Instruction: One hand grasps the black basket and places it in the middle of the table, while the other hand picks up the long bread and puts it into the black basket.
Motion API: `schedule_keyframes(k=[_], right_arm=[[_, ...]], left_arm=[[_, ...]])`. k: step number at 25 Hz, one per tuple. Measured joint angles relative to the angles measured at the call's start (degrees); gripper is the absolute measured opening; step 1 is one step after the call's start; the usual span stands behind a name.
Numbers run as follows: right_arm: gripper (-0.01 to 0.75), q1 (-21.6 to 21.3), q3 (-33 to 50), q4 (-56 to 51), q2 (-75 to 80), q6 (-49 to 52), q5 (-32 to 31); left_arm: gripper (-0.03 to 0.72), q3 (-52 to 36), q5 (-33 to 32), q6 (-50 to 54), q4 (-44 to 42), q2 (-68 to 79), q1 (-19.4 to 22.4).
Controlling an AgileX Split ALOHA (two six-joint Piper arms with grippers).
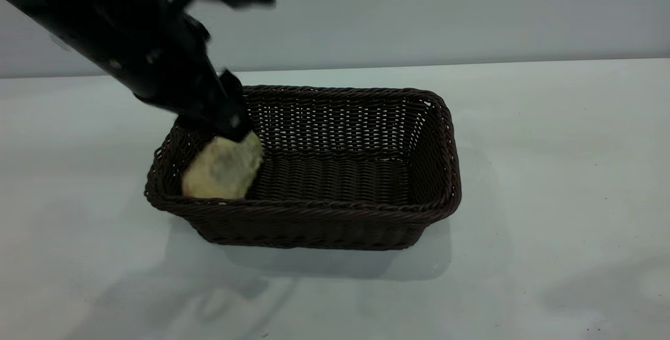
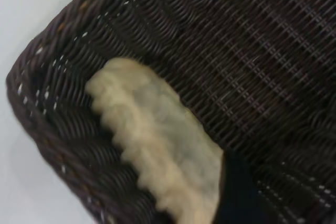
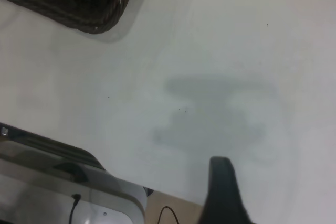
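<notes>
Wicker basket (image 1: 324, 225), dark and braided, is set mid-table (image 1: 549, 172); inside its left end the long bread (image 1: 224, 170) is being released by the left gripper (image 1: 230, 131). Release is best made low, inside the basket. Right gripper (image 3: 223, 192) is mostly cut off; its opening cannot be told.

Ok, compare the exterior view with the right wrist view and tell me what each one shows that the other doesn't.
Only the exterior view shows the left gripper letting go of the long bread low inside the left end of the black basket, pale underside facing the camera. Only the right wrist view shows the table's edge, a cable past it, and one dark finger of the right arm's own gripper. Both show the basket and the white table.
</notes>
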State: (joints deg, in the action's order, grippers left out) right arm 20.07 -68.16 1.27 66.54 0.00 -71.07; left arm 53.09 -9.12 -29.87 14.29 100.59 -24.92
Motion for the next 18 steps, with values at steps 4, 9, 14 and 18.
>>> schedule_keyframes(k=[4,9,14,18], right_arm=[[0.554,0.00,0.00,0.72,0.00,0.00,0.00],[0.554,0.00,0.00,0.95,-1.40,0.00,0.00],[0.554,0.00,3.07,0.95,-7.34,0.00,0.00],[0.554,0.00,8.34,0.95,-13.26,0.00,0.00]], left_arm=[[0.564,2.04,-8.93,8.00,-1.32,-8.29,4.52],[0.544,3.60,-22.93,16.71,-8.58,-23.22,12.60],[0.525,3.57,-37.24,20.37,-15.44,-37.63,16.54],[0.524,3.57,-46.48,22.14,-17.10,-46.01,16.70]])
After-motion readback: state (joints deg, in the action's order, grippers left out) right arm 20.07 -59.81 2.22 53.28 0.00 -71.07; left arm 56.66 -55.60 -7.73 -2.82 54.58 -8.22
